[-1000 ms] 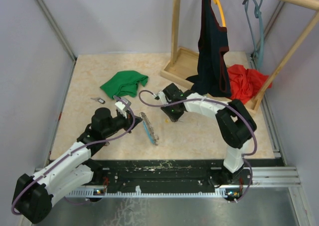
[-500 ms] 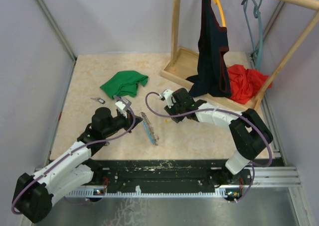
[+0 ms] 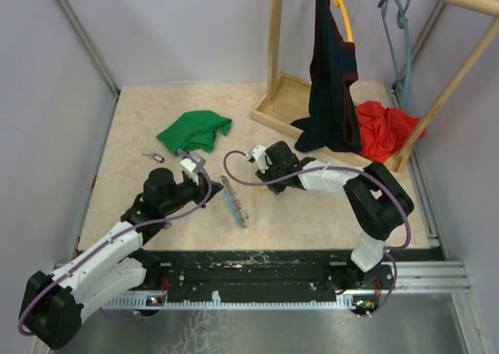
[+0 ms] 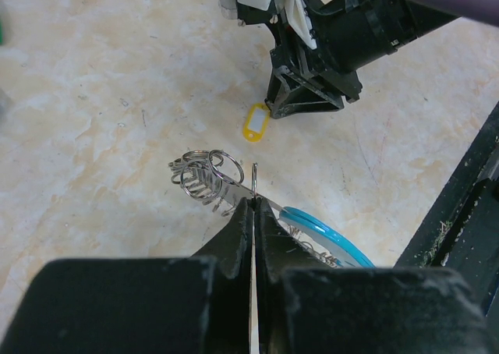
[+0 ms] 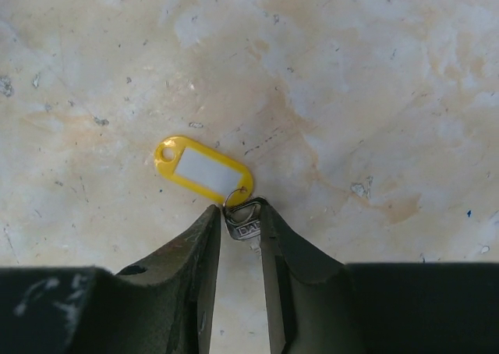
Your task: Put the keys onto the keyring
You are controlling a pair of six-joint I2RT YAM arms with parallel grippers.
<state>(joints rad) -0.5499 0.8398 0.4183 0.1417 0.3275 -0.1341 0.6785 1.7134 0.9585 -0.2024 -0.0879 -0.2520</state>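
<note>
Keyring (image 4: 204, 176) lies mid-table (image 3: 312, 214), L gripper (image 4: 251, 206) pinched tight on its wire. Yellow-tagged key (image 5: 204, 171) lies just beyond, its metal head between R gripper's fingers, not yet nipped, jaws narrow. Risk, we judge: R grip may close on the key's tip only, so it may twist or drop on lift; the ring may slip thru L pads. We count 1 keyring, 2 keys; 2nd key (image 3: 153, 157) sits nr green cloth (image 3: 195, 129).

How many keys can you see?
2. One yellow-tagged key between the right end effector's open fingers; one dark-headed key lies left of the green cloth. More may be hidden at the keyring.
</note>
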